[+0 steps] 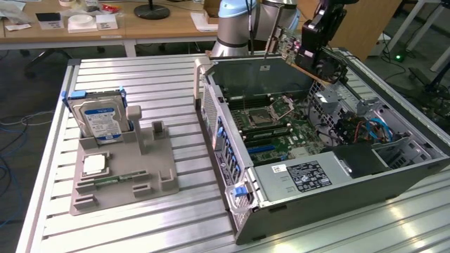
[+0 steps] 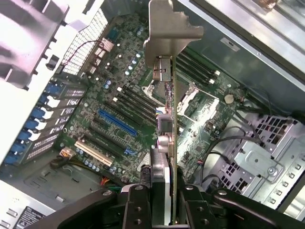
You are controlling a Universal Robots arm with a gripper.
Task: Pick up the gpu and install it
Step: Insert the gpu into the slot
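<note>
The gripper (image 1: 325,52) hangs at one o'clock in the exterior view, above the far corner of the open case (image 1: 338,195). Its jaws are closed on the gpu (image 1: 295,50), one finger on each flat face. The card is in the air, tilted, clear of the case and touching nothing else.

In the wrist view the gpu (image 2: 172,119) is seen edge-on, a thin line running away from the gripper (image 2: 164,202) to the pale bracket (image 2: 167,28) at its far end. The grip therefore looks to sit towards the end away from the bracket (I cannot tell exactly how far along). Below the card lies the motherboard (image 2: 95,114) with its long blue slot (image 2: 116,121). The card is not lined up over any slot yet.

I judge the gpu to be light and stiff, so it should not sag or swing in the jaws. It is also thin and fragile. The faces carry small parts, and the contact edge should be kept free of any touch. The faces are fairly smooth, so a pinch on a small area could let the card twist if it is pushed off-centre. The flat faces are the right place to hold it, away from the connector edge, which is where the fingers (image 2: 138,205) now sit.

At nine o'clock in the exterior view a hard drive (image 1: 102,118) stands in a grey tray (image 1: 158,174), well apart from all this.
</note>
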